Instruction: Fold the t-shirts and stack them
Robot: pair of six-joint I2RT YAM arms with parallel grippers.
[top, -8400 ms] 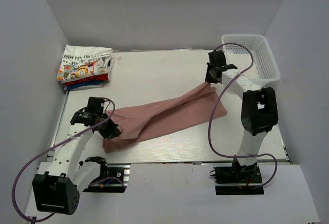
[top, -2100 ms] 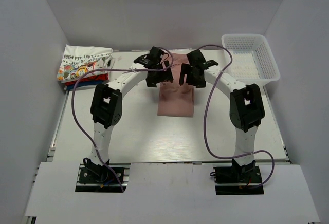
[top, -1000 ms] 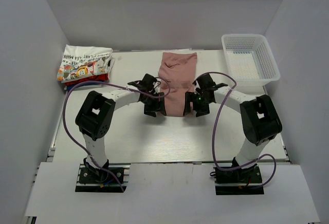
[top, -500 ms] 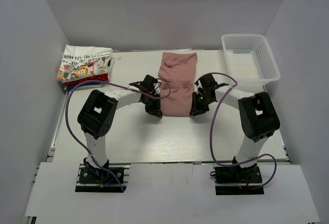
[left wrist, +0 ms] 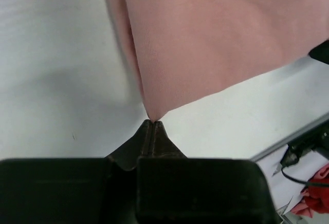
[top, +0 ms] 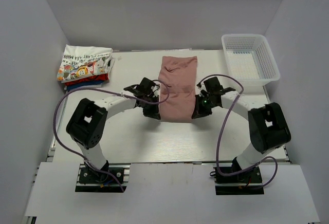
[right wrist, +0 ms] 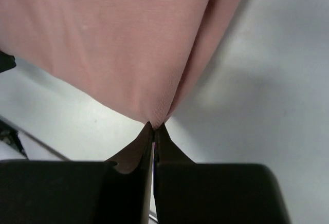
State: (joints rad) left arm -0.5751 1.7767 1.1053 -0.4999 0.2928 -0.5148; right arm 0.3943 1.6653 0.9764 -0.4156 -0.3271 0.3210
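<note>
Top external view shows the dusty-pink cloth t-shirt (top: 177,82) lying mid-table on the white table (top: 128,139) as a long narrow panel, running from the far edge toward the arms, its sides apparently already turned in. At the far left corner sits a stack of folded t-shirts (top: 85,69), a white cartoon-printed one on top with red and blue layers beneath, while the white plastic mesh basket (top: 271,69) stands at the far right, well apart from the work. By my reading the lengthwise folds on the pink shirt are done; the crosswise fold, bringing the near edge up over the far end, is not yet made, and the shirt is not yet on the stack. The left gripper (top: 156,114) is at the near-left corner of the panel and the right gripper (top: 196,113) at the near-right corner, so the shirt stretches away from both toward the back wall. Each wrist view shows dark fingertips pressed together with the very tip of a pink corner caught between them, the cloth fanning out beyond and resting on the table. Both grips look thin, right at the corner point, so the fabric could slip out when lifted.
</note>
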